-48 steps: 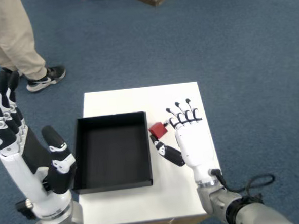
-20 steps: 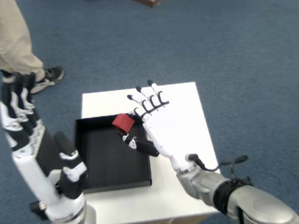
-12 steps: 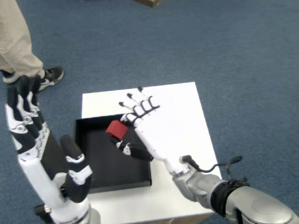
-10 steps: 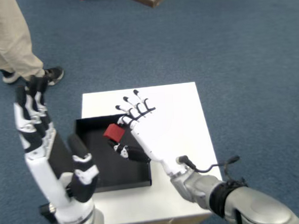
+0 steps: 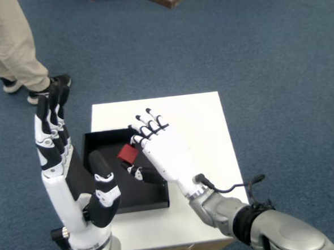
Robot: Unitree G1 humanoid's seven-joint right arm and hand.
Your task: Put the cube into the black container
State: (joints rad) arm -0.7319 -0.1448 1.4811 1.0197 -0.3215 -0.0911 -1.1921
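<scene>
Looks like an office or lab room: wall-to-wall blue carpet [image 5: 253,57], a small white table [image 5: 207,128] set up as a test bench, someone in khakis and sneakers [image 5: 9,44] standing by.

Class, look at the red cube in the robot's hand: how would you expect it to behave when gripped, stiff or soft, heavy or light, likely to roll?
The red cube probably is stiff: its edges look straight in the right hand's pinch. It seems light, since thumb and fingertips alone carry it above the black container. Flat faces suggest it would settle, not roll, once dropped.
</scene>
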